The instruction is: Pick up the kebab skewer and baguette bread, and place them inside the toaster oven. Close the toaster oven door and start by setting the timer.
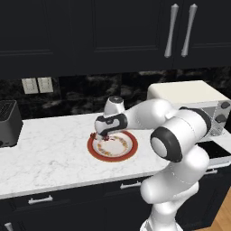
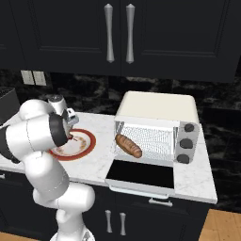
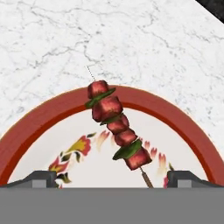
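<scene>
We held our gripper [image 3: 112, 178] wide open and empty just above the plate [image 3: 175, 118], fingers straddling the kebab skewer [image 3: 117, 126] lying on it, since the baguette bread [image 2: 128, 145] already sat inside the toaster oven [image 2: 157, 123] beyond the plate.

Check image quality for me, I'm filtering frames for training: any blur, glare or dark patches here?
Hand view: sharp, evenly lit; the kebab skewer and plate rim read clearly, no glare. Left base view: upper cabinets nearly black, little detail; the marble counter is bright. Right base view: the baguette bread is clear inside the toaster oven; the dark backsplash is murky.
</scene>
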